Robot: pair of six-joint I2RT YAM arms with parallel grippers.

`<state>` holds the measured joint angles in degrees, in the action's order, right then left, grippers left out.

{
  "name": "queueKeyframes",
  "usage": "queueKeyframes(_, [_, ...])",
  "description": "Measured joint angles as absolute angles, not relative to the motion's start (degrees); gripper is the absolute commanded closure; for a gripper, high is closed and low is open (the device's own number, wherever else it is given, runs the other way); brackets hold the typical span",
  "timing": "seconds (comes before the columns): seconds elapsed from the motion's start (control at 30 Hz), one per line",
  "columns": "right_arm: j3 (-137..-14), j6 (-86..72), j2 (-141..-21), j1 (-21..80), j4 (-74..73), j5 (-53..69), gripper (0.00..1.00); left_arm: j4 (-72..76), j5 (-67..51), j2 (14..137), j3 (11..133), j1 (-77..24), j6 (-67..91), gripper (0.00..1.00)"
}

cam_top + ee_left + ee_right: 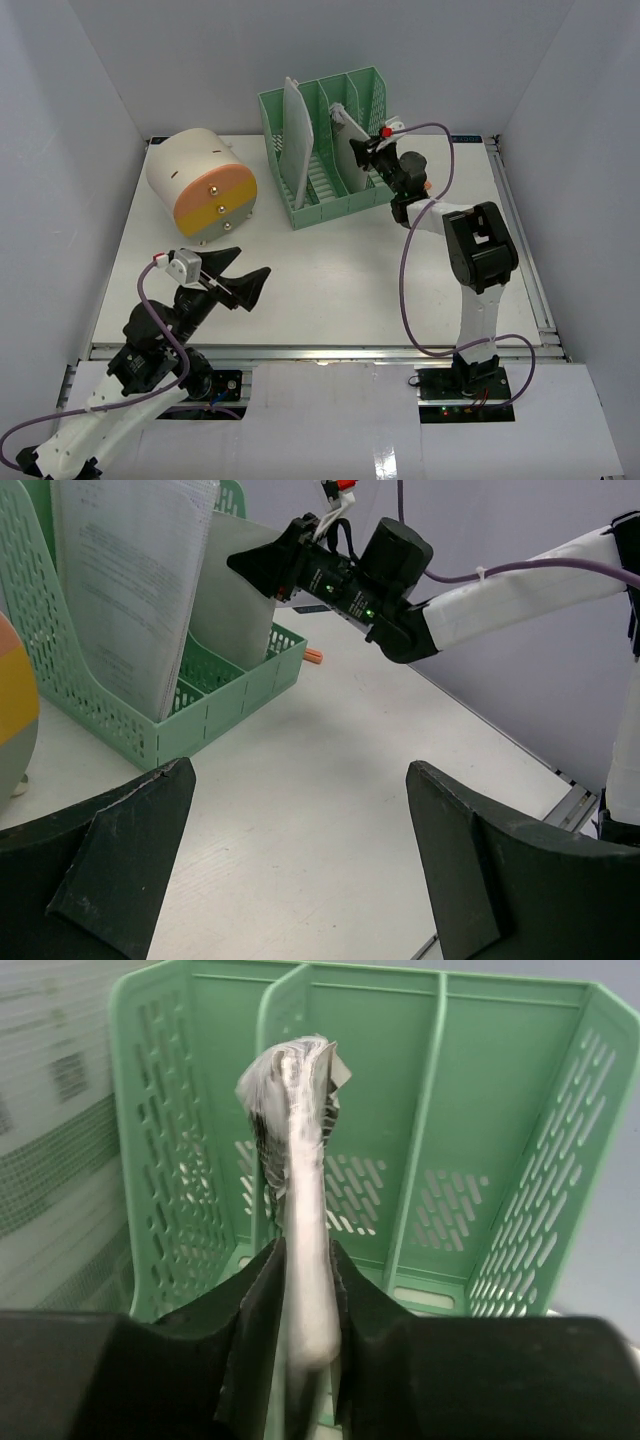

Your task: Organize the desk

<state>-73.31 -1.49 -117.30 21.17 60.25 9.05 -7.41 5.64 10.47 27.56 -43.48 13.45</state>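
1. The bench (330, 270) is a flat white top that fills the space between the white walls, with a metal rail along its near edge.
2. On its far side stands a green mesh file rack (372, 95). A stack of printed papers (297, 140) leans in its left compartment.
3. The right end effector (358, 152) is clamped on a thin bundle of sheets (300, 1160), held upright at the rack, right of those papers. I cannot tell which compartment.
4. Left of the rack lies a round cream drawer unit (200, 185) with an orange and yellow front.
5. The left end effector (240, 285) hangs over the near left part of the bench, fingers spread wide, holding nothing.
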Motion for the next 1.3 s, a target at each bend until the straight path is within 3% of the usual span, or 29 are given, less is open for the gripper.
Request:
queueKeyframes(0.03, [-71.85, -1.20, -116.61, 21.17, 61.66, 9.97, 0.15, -6.94, 5.80, 10.90, 27.52, -43.48, 13.68, 0.02])
queueKeyframes(0.07, [-70.34, -0.63, -115.64, 21.17, 62.77, 10.85, 0.09, -6.41, 6.24, 11.40, 27.49, -43.48, 14.03, 0.02])
queueKeyframes(0.27, [-66.67, 4.25, -105.64, 21.02, 57.89, 15.29, 0.10, -7.49, 16.75, 19.77, 29.91, -43.48, 20.73, 0.02])
queueKeyframes(0.43, [-68.49, 8.98, -92.13, 18.53, 40.93, 20.78, 0.10, -16.68, 32.93, 39.10, 45.80, -43.35, 29.40, 0.02])
queueKeyframes(0.53, [-68.95, 10.79, -85.17, 14.93, 31.50, 26.12, 0.05, -19.81, 40.57, 48.63, 53.66, -43.24, 31.89, 0.15])
queueKeyframes(0.63, [-67.98, 15.09, -79.56, 11.00, 21.47, 33.90, 0.15, -26.39, 47.09, 58.03, 60.90, -42.53, 34.20, 0.28])
queueKeyframes(0.73, [-63.37, 19.20, -74.76, 8.97, 11.74, 40.78, 0.20, -33.57, 50.23, 68.11, 69.33, -39.45, 37.39, 0.31])
queueKeyframes(0.87, [-53.93, 21.48, -70.44, 7.51, 3.60, 46.97, 0.20, -39.98, 50.62, 77.98, 75.82, -33.26, 39.80, 0.29])
queueKeyframes(1.07, [-48.10, 21.40, -67.83, 2.57, -2.39, 52.60, 0.19, -42.32, 48.64, 82.24, 78.04, -26.18, 39.67, 0.26])
queueKeyframes(1.3, [-48.10, 21.02, -67.46, 0.54, -2.56, 55.71, 0.19, -42.52, 46.89, 86.98, 82.11, -21.79, 38.96, 0.43])
